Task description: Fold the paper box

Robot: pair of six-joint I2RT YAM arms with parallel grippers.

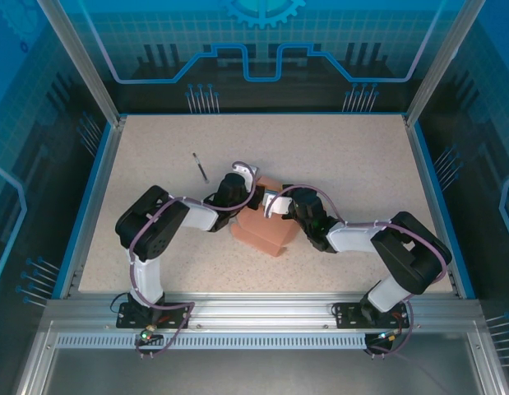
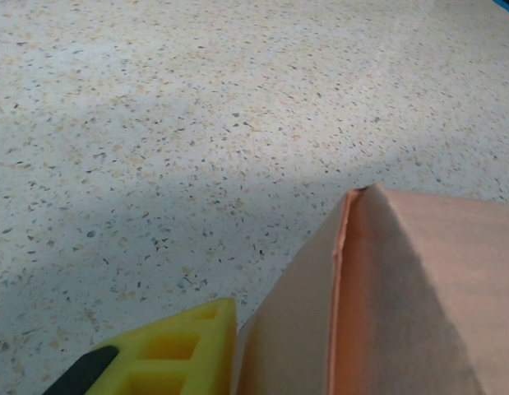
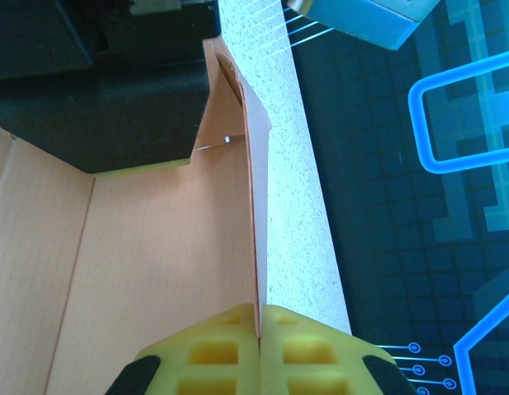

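Observation:
The paper box (image 1: 266,230), salmon-orange cardboard and partly folded up, lies at the table's middle between both arms. My right gripper (image 3: 260,329) is shut on the edge of one upright wall (image 3: 252,206); from above it (image 1: 275,203) sits at the box's far right side. My left gripper (image 1: 244,196) is at the box's far left corner. In the left wrist view one yellow finger (image 2: 172,350) lies against the outer face of a raised box wall (image 2: 402,304); the other finger is hidden behind the cardboard. The left gripper's black body (image 3: 90,82) hangs over the box's inside.
A thin dark stick (image 1: 201,167) lies on the speckled table (image 1: 344,156), left of and behind the box. Blue-edged rails and dark, blue-patterned walls bound the table at the back, left and right. Bare tabletop stretches behind and to both sides of the arms.

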